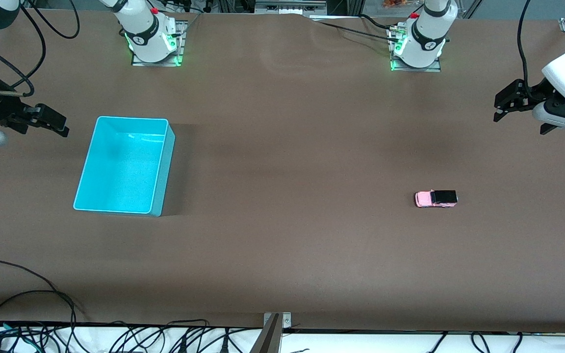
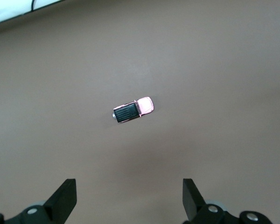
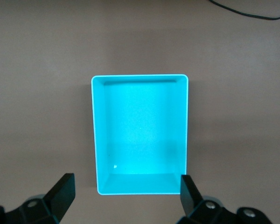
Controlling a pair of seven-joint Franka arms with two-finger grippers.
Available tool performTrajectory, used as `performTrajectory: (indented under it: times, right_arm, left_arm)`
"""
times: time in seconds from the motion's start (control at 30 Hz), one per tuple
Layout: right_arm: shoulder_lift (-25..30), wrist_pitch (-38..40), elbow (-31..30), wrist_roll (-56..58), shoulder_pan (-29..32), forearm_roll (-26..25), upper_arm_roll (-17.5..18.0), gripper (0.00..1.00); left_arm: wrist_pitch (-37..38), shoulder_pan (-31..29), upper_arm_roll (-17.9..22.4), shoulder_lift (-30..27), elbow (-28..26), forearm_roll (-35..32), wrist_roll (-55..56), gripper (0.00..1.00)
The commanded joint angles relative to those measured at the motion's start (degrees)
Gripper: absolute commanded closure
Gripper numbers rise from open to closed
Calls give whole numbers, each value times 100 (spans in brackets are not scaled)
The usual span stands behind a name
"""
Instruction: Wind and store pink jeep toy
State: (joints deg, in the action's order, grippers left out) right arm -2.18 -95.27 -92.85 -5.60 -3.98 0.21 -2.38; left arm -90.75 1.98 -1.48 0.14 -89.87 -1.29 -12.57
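The pink jeep toy (image 1: 436,198), light pink with a black roof, stands on the brown table toward the left arm's end; it also shows in the left wrist view (image 2: 133,109). My left gripper (image 1: 503,107) is open and empty, up in the air at that end of the table, apart from the jeep; its fingers (image 2: 65,198) frame bare table. The turquoise bin (image 1: 124,165) stands empty toward the right arm's end and shows in the right wrist view (image 3: 140,135). My right gripper (image 1: 54,122) is open and empty, raised beside the bin.
The two arm bases (image 1: 151,34) stand along the table's edge farthest from the front camera. Black cables (image 1: 27,299) lie at the table's edge nearest the front camera. A metal bracket (image 1: 273,333) sits at the middle of that edge.
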Motion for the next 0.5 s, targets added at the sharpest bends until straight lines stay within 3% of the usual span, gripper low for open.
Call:
performTrajectory:
  times: [0.0, 0.47]
  right_arm:
    - [-46, 44, 118, 76, 20, -30, 10, 0]
    - [-46, 26, 118, 85, 20, -30, 10, 0]
  left_arm:
    - [145, -5, -19, 118, 215, 94, 693, 0]
    - [295, -22, -10, 109, 215, 252, 791, 0]
